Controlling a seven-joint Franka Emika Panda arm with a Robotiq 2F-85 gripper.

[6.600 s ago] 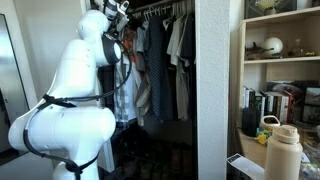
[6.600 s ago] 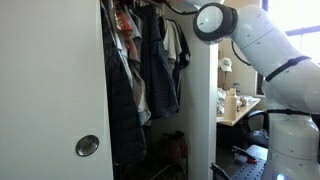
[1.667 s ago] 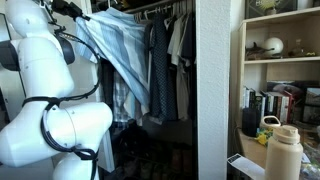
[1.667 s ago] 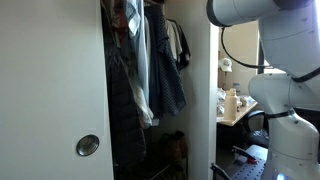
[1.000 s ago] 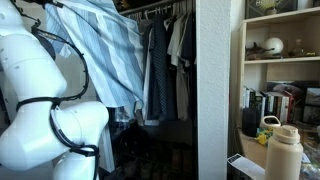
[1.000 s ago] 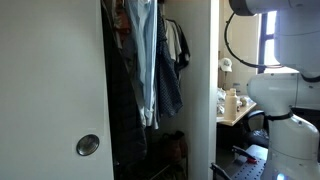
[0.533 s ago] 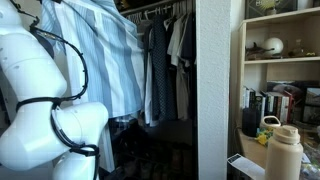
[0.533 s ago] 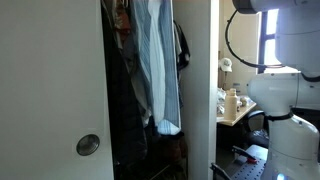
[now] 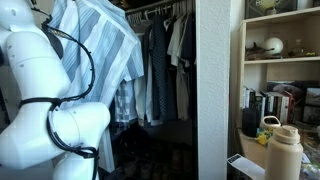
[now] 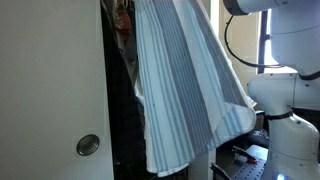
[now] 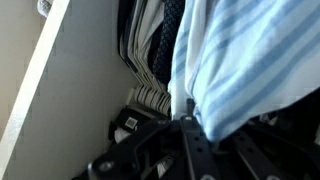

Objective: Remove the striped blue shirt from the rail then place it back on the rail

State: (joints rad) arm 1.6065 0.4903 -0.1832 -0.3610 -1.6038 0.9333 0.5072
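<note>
The striped blue shirt (image 9: 100,55) hangs from my gripper, spread out in front of the wardrobe's open side next to my white arm (image 9: 45,110). In an exterior view the striped blue shirt (image 10: 185,85) fans wide across the opening. The rail (image 9: 160,9) is a thin dark bar at the wardrobe's top, with other clothes on it. In the wrist view my gripper (image 11: 190,120) is shut at the shirt's (image 11: 245,55) top edge, its dark fingers (image 11: 192,150) pressed together against the fabric. The gripper itself is hidden in both exterior views.
Dark and grey shirts (image 9: 165,60) hang on the rail inside. A white wardrobe wall (image 9: 215,90) stands beside a shelf with books and a cream bottle (image 9: 283,150). A white door panel with a round knob (image 10: 88,146) borders the opening.
The shirt has swung further out of the wardrobe, from hanging narrow in the opening to spread wide in front of it. The gripper stays shut on it.
</note>
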